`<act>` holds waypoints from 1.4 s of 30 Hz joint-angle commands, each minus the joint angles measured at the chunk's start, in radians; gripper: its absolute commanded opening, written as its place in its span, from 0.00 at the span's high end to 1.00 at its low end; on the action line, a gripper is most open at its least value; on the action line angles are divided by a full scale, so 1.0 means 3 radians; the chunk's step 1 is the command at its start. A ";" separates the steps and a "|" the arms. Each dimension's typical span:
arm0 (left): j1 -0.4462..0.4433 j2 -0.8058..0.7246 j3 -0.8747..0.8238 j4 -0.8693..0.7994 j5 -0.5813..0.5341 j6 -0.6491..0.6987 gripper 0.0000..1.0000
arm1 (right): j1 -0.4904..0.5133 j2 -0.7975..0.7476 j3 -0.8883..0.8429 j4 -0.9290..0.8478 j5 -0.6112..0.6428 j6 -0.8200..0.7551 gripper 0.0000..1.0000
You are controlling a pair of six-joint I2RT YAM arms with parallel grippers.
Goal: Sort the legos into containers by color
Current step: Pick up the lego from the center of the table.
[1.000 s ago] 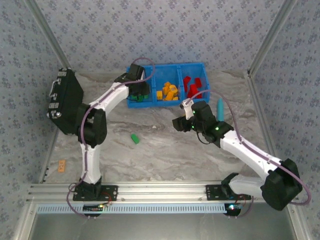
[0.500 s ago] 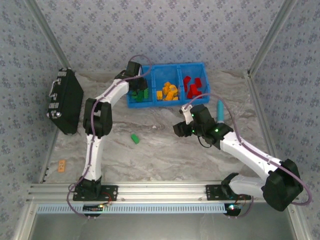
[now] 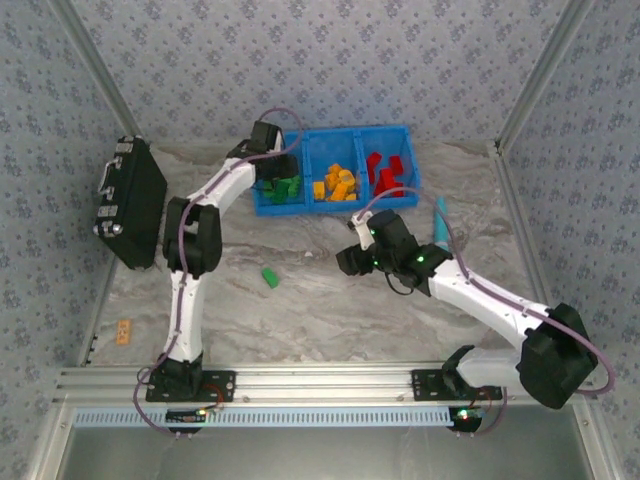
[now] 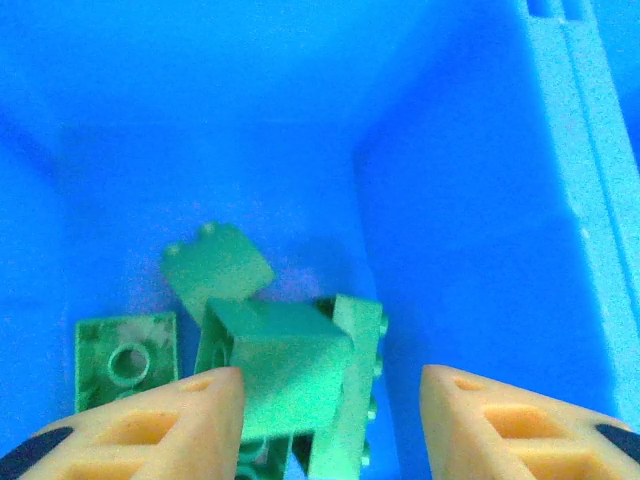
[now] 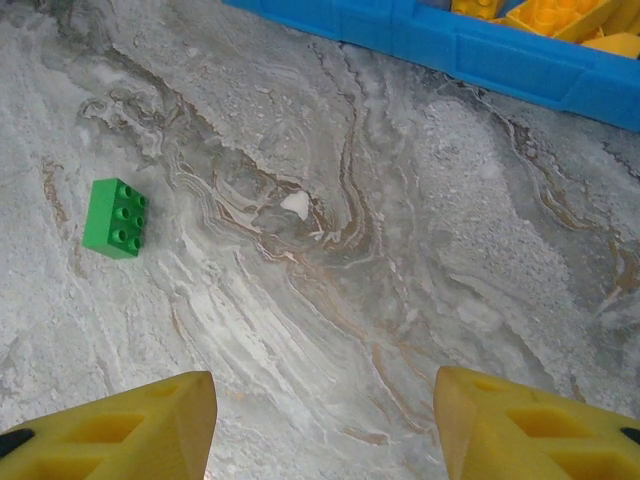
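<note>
At the far left of the table [image 3: 300, 310] a black case [image 3: 130, 200] lies near the wall, and a small orange object [image 3: 124, 331] lies near the front edge; it is too small to say what it is.

The left arm reaches to the back of the table, and the left gripper [image 4: 330, 385] hangs above the left compartment of the blue bin [image 3: 330, 207]. In the left wrist view its two fingers [image 4: 150, 420] are spread wide, with nothing between them. Below them several green bricks [image 4: 285, 365] lie in a loose heap on the floor of this compartment, some flat and some tilted. Whether the fingertips touch the heap cannot be told from this angle.

One green brick [image 3: 269, 276] lies alone on the table, in front of the bin and well apart from it. In the right wrist view the same brick [image 5: 116, 217] lies on its side with its studs facing right.

The middle compartment holds yellow bricks [image 3: 338, 184], and the right compartment holds red bricks [image 3: 385, 172].

The right gripper [image 3: 350, 258] hovers over the bare table in front of the bin, to the right of the single green brick. Its fingers [image 5: 130, 425] stand wide apart and hold nothing.

A teal piece [image 3: 440, 215] lies on the table just right of the bin.
</note>
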 commanded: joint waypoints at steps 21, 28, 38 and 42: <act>0.0138 -0.4201 -0.2634 0.0096 -0.0288 0.0840 0.32 | 0.0803 0.1284 0.1246 -0.0090 0.0046 -0.0056 0.26; 0.0143 -0.5135 -0.3281 -0.0220 -0.0330 0.1302 0.20 | 0.1096 0.1881 0.1833 -0.0392 0.0020 0.0067 0.21; 0.0143 -0.5923 -0.4017 -0.0080 -0.0215 0.1383 0.11 | 0.1350 0.2556 0.2505 -0.0953 0.0260 0.0570 0.19; 0.0143 -0.6192 -0.4154 -0.0063 -0.0223 0.1299 0.10 | 0.1386 0.2787 0.2768 -0.1278 0.0430 0.0678 0.19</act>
